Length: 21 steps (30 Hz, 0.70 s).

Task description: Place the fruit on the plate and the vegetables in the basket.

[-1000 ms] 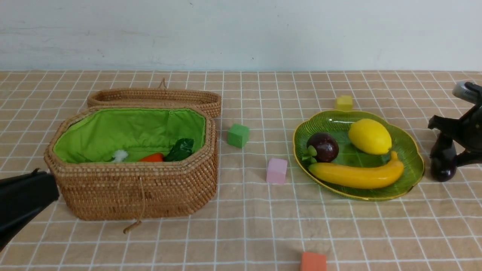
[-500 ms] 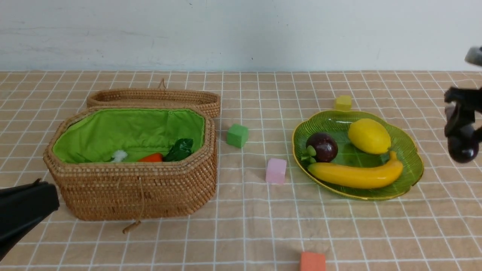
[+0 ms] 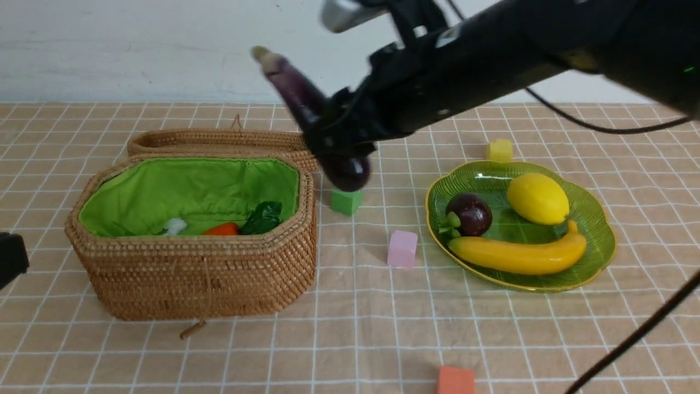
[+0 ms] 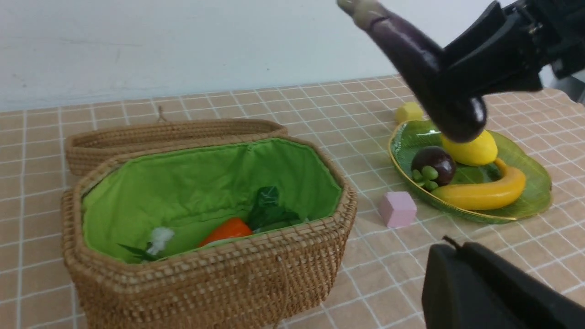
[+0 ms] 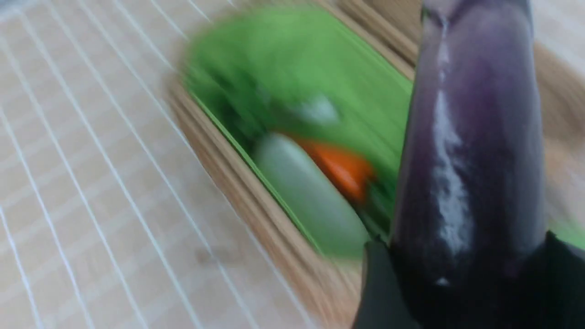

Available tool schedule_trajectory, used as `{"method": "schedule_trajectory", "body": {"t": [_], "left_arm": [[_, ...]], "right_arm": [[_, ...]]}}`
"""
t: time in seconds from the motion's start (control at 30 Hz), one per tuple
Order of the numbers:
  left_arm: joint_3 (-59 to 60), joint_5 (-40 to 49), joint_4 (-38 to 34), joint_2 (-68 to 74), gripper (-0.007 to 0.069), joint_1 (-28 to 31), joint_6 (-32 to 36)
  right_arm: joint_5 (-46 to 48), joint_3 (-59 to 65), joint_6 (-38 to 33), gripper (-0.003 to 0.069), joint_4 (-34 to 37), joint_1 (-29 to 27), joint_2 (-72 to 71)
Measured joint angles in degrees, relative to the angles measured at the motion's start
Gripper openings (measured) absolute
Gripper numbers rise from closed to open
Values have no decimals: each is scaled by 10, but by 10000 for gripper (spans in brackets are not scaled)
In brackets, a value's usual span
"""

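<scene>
Basket (image 3: 191, 235) holds one carrot (image 3: 220, 229), one radish (image 5: 311, 192). Plate (image 3: 593, 216), right of basket: one banana (image 3: 517, 254), lemon (image 3: 537, 198), mangosteen (image 3: 468, 214). Right gripper (image 3: 342, 137) clamps eggplant (image 3: 306, 104) above basket's right rim; left gripper (image 4: 484, 292) closed, empty.

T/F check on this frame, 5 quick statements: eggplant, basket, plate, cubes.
1. The right gripper holds the eggplant in the air. True.
2. The eggplant already lies in the basket. False: it hangs above the table, beside the basket's right end.
3. The carrot is inside the basket. True.
4. The plate holds only the banana. False: the lemon and mangosteen are on it too.
5. The pink cube sits on the plate. False: it rests on the tablecloth between basket and plate.
</scene>
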Motion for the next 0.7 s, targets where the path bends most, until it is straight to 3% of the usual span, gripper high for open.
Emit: {"method": "schedule_trajectory", "body": {"t": [0.13,0.3,0.4,0.47,0.57,0.67,0.7], "left_arm": [[0,4,7,0,-13,0,-10],[0,5,7,0,-13,0,-12],[0,5,7,0,-13,0,-10],[0,5,7,0,-13,0,-10],[0,3,7,0,-13,0,-10],[0,-6,9,-2,-13,0,-8],[0,-7,9,-3,-13,0,-8]], "right_arm": [[-83,-46,-59,420,23,50,74],[-117,-87,-112,456,24,74,139],[-106,-95,-116,619,13,76,150],[-89,-96,-110,648,5,74,142],[18,-96,-26,666,-30,66,93],[182,-99,126,568,-116,54,11],[182,-99,135,558,-116,53,11]]}}
